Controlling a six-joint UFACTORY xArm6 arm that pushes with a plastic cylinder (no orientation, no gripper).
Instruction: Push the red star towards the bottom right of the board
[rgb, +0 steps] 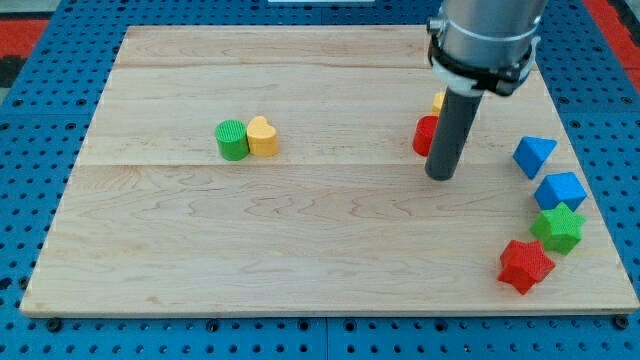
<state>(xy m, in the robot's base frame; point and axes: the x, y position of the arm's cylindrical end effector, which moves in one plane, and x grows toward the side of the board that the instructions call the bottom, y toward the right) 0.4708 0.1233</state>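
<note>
The red star lies near the board's bottom right corner, touching the green star above and to its right. My tip is on the board up and to the left of the red star, well apart from it. The rod hides part of a red cylinder and a yellow block just behind it; the yellow block's shape cannot be made out.
A blue cube and a blue triangular block sit along the right edge above the green star. A green cylinder and a yellow heart touch each other at the view's left centre. The wooden board lies on a blue pegboard.
</note>
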